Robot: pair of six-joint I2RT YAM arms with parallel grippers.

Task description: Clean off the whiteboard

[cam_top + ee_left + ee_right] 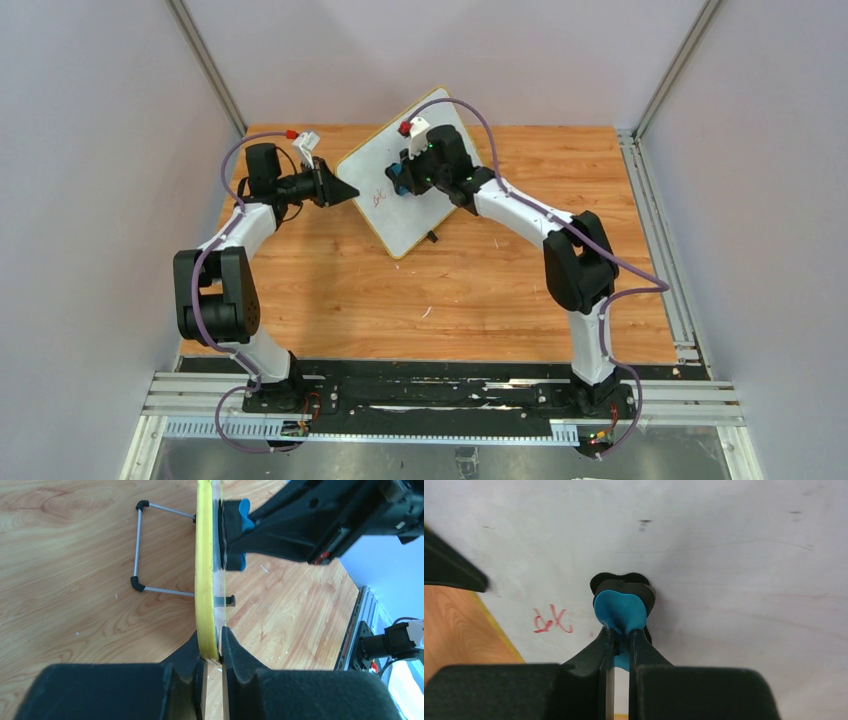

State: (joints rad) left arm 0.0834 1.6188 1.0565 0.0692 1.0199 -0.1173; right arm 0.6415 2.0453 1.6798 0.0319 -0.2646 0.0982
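Your right gripper (622, 637), clamped on the blue eraser (620, 611), presses it to the whiteboard (734, 570) at the far middle of the worktop (500, 290); red writing (552, 621) lies just left, toward the left gripper (214, 645) pinching the board's yellow edge (204, 570)

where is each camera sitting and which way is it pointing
top external: above and behind the bases, looking down on the table; both arms show, left gripper at the whiteboard edge, right gripper over it.
left wrist: low, sighting along the whiteboard's yellow edge; own fingers clamp it.
right wrist: facing the white face and red writing; own fingers pinch the blue eraser.
shared: both wrist views show eraser and whiteboard.
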